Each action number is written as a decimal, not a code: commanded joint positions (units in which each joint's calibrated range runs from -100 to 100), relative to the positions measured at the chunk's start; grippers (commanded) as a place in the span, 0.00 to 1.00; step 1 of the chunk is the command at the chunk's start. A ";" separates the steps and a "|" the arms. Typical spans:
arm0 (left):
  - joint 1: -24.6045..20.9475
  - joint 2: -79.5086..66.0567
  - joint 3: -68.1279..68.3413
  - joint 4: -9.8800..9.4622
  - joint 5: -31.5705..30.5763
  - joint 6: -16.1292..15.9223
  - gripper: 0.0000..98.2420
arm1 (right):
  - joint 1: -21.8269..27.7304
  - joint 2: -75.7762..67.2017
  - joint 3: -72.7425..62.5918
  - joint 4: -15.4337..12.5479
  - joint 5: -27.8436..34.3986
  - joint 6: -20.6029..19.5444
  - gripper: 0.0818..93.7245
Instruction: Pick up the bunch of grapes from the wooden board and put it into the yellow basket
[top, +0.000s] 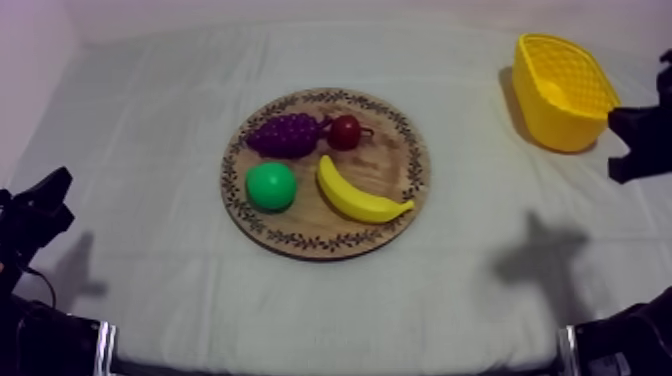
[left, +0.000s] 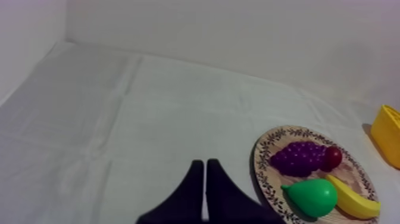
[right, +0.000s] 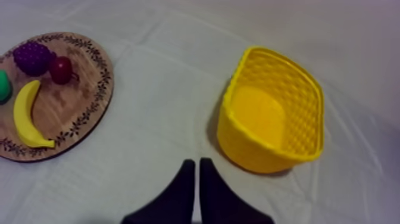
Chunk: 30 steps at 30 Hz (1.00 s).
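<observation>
A table (top: 150, 120) under a pale cloth carries everything. The round wooden board (top: 326, 243) lies ahead of the left hand (left: 205, 164), off to its right. The yellow basket (right: 271, 155) stands just ahead of the right hand (right: 194, 162), a little to its right. Each hand's two black fingers lie together in a narrow wedge, holding nothing.

On the board are a banana (top: 355, 195), the bunch of grapes (top: 284, 134), a green pear (top: 271, 186) and a small red fruit (top: 345, 131). The grapes sit on the side of the board farther from both hands, right against the red fruit.

Judging by this, nothing of the task is done: reaching, grasping, carrying and dropping all remain (the right hand looks better placed for the basket).

The right wrist view looks into the basket's bare inside. The left wrist view shows the pear's tapered end, which looks round from above.
</observation>
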 joint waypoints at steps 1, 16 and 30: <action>0.00 0.00 -0.03 0.02 0.05 0.01 0.00 | -1.46 5.75 -4.77 0.63 1.45 -0.44 0.00; 0.00 0.00 -0.03 0.02 0.05 0.01 0.00 | -10.30 29.07 -28.32 3.65 9.21 -0.36 0.00; 0.00 0.00 -0.03 0.02 0.05 0.01 0.00 | -12.84 48.82 -54.86 1.38 19.22 5.58 0.00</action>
